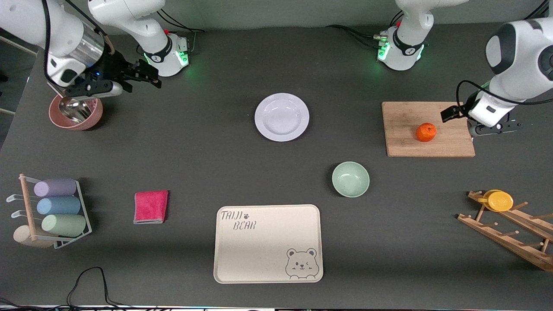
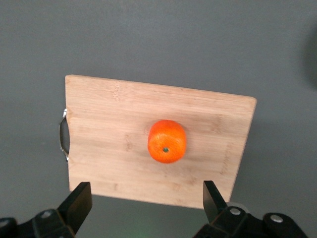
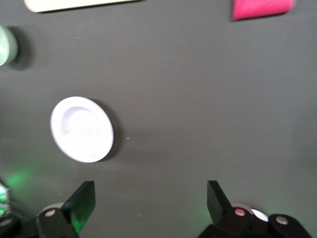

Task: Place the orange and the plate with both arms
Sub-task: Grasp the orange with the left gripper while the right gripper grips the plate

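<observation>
- Orange (image 1: 426, 132) sits on the wooden cutting board (image 1: 427, 129), toward the left arm's end of the worktop (image 1: 207, 147). It is round, so no side is longer. In the left wrist view its little dimple (image 2: 165, 148) faces the camera.
- The plate (image 1: 281, 117) lies flat in the middle of the worktop, right side up, with nothing on it.
- The cream tray (image 1: 268, 244) says "TAIJI BEAR" and has a bear face drawn in one corner. It is nearer to the front camera than the plate.
- The left gripper (image 2: 146, 201) hangs over the edge of the cutting board. Its fingers are wide apart and hold nothing.
- The right gripper (image 3: 148, 203) is up above the worktop near a pink bowl (image 1: 76, 113). Its fingers are spread too, holding nothing.
</observation>
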Motion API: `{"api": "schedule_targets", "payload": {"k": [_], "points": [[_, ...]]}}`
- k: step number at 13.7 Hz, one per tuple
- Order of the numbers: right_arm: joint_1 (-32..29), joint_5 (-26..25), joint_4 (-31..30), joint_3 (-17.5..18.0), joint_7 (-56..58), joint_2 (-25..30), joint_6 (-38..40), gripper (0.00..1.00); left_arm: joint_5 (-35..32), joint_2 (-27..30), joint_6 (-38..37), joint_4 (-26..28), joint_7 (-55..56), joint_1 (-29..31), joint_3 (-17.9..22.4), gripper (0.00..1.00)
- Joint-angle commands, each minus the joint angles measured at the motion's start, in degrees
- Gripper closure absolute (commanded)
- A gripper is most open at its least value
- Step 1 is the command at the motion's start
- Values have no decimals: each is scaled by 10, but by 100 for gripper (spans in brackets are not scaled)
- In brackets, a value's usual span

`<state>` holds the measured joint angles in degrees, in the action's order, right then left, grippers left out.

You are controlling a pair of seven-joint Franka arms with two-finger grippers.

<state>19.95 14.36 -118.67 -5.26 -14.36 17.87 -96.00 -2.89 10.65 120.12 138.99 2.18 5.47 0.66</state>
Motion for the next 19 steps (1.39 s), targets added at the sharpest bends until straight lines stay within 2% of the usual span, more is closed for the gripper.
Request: {"api": "schedule_targets", "payload": {"k": [1,4,9,15,19], "points": [[-9,71,-101,-2,73,38,-64,0,1,-32,48,17,-12,5,-3,0],[-18,150,-169,-2,163,30,-129,0,3,-70,116,44,-11,4,-4,0],[-23,345,-251,-2,374,-41,-215,0,3,-129,229,92,-12,4,-4,0],[-22,596,-287,-1,622,-183,-234,0,23,-150,241,93,-11,-1,-5,0],[-19,721,-288,0,767,-280,-228,0,23,-156,241,93,-11,-2,-5,0]]}}
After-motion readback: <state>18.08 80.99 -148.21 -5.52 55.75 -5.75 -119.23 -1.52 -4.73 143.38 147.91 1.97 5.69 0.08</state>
